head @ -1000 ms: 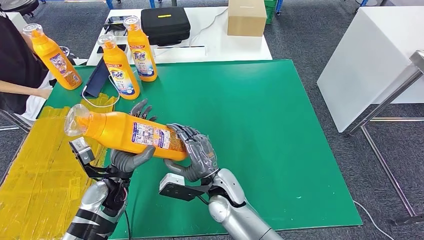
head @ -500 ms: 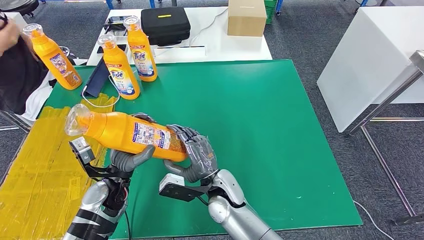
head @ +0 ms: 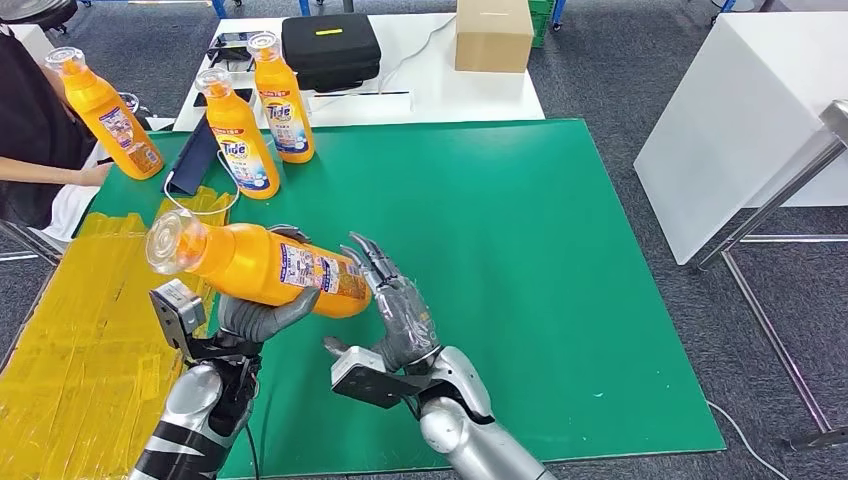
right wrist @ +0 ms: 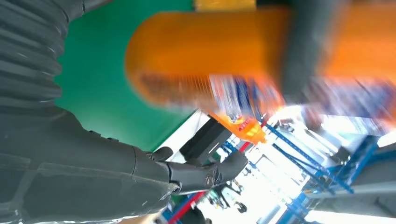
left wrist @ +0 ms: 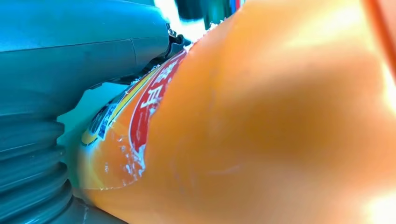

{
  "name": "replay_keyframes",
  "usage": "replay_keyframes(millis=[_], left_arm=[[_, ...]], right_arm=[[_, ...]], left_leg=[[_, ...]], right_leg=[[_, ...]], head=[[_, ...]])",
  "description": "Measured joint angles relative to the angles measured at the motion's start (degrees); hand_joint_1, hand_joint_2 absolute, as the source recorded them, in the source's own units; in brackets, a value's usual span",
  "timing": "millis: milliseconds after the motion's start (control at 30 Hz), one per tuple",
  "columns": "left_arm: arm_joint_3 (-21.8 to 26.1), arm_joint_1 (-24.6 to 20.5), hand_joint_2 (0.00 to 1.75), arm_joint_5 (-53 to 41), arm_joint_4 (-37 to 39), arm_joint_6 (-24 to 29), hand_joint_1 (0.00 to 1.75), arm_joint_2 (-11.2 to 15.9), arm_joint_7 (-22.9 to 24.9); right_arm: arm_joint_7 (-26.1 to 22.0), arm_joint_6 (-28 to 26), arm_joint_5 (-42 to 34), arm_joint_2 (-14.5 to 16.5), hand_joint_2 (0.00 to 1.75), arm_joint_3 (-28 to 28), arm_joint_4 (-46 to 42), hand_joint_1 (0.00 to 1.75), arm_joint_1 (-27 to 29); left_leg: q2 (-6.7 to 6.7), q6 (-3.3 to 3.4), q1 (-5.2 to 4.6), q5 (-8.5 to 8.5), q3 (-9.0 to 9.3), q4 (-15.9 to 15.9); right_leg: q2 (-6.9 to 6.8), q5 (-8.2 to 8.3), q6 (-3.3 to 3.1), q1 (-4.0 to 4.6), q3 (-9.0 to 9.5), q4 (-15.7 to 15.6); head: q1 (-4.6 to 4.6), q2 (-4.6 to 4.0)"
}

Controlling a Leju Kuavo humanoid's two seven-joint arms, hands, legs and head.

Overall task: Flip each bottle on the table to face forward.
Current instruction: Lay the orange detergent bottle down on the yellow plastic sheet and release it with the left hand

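Bottle (head: 250, 268): orange, lying sideways in the air above the green bench (head: 520, 250), cap toward the left, back label up.
Left hand (head: 262, 312): under the bottle, fingers (head: 292, 302) grasping it.
Right hand (head: 398, 312): just beside the bottle's base, fingers released and spread.
Other bottles: three standing at the far left; two (head: 240, 140) (head: 280, 100) show the front label, one (head: 105, 115) the back.
Person (head: 40, 140): near the leftmost bottle.

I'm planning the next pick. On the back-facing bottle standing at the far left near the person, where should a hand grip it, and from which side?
Probably the wide lower body of the far-left bottle, not its narrow neck. It stands upright. The person sits just to its left, so come from its open near side, the left hand being nearer but busy.
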Motion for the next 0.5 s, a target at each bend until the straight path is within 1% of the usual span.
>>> replay_keyframes(millis=[133, 167, 233, 300, 367, 500], left_arm=[[0.01, 0.84, 1.75, -5.46, -1.74, 4.26, 1.75, 0.16, -0.07], [-0.01, 0.93, 1.75, -7.54, -2.01, 5.73, 1.75, 0.20, -0.05], [-0.03, 1.19, 1.75, -14.53, -2.49, 10.52, 1.75, 0.38, 0.39], [-0.07, 1.47, 1.75, -23.95, -2.76, 16.31, 1.75, 0.79, 1.90], [-0.09, 1.56, 1.75, -33.80, -2.74, 20.87, 1.75, 1.43, 4.83], [-0.04, 0.99, 1.75, -57.64, -0.90, 28.03, 1.75, 3.46, 13.92]], right_arm=[[-0.59, 2.81, -4.18, -1.39, 1.75, -1.11, -6.60, 0.00, 2.41], [-1.16, 3.82, -6.28, -1.62, 1.75, -1.45, -7.95, 0.00, 2.99], [-2.62, 6.69, -12.56, -2.04, 1.75, -2.58, -11.12, 0.00, 4.59], [-3.54, 9.70, -18.84, -2.55, 1.75, -4.27, -14.63, 0.00, 6.40], [-3.93, 11.54, -22.10, -3.22, 1.75, -6.25, -17.92, 0.00, 7.95], [-4.19, 12.75, -23.19, -4.51, 1.75, -9.64, -23.12, 0.00, 10.20]], left_leg=[[-0.01, 0.00, -0.01, 0.00, -0.02, 0.00], [-0.01, 0.00, -0.01, 0.00, -0.02, 0.00], [-0.02, 0.00, -0.01, 0.00, -0.02, 0.00], [-0.02, 0.00, -0.01, 0.00, -0.02, 0.00], [-0.01, 0.00, -0.01, 0.00, -0.01, 0.00], [0.00, 0.00, -0.01, 0.00, 0.01, 0.00]], right_leg=[[0.00, 0.00, 0.00, -0.01, -0.01, -0.01], [-0.01, 0.00, 0.00, -0.01, -0.01, -0.01], [-0.01, 0.00, 0.00, -0.01, 0.00, -0.01], [-0.01, 0.00, 0.00, -0.01, -0.01, -0.01], [-0.01, 0.00, 0.00, -0.01, -0.01, -0.01], [0.00, 0.00, 0.00, 0.00, -0.01, -0.01]], head=[[-0.01, 0.01], [0.01, 0.01], [-0.01, 0.01], [-0.02, 0.00], [-0.01, 0.00], [-0.02, 0.00]])
